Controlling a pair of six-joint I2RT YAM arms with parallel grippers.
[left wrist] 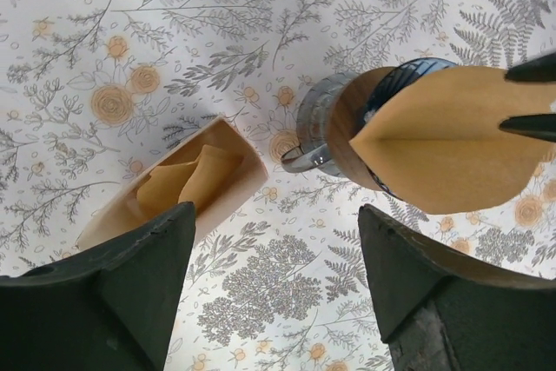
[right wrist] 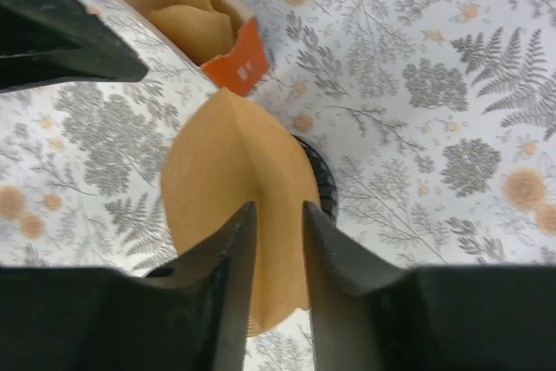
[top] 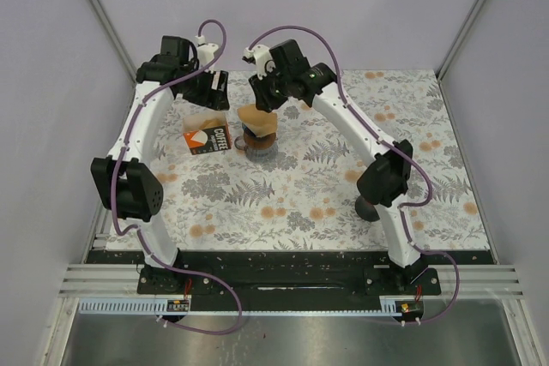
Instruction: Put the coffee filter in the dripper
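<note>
My right gripper (right wrist: 280,208) is closing on a brown paper coffee filter (right wrist: 230,162), about to pinch its folded ridge. The filter rests on the dark dripper (right wrist: 323,184), which is mostly hidden beneath it. In the top view the filter (top: 255,115) lies over the dripper (top: 257,141) under the right gripper (top: 262,96). My left gripper (left wrist: 278,215) is open and empty, above the table between the filter box (left wrist: 187,182) and the dripper (left wrist: 326,128). The filter (left wrist: 452,141) also shows in the left wrist view, at the right.
An open orange and white box (top: 208,136) marked COFFEE lies left of the dripper and holds more brown filters (right wrist: 195,28). The left gripper's finger (right wrist: 61,41) is close to the box. The floral tablecloth (top: 343,186) covers the table.
</note>
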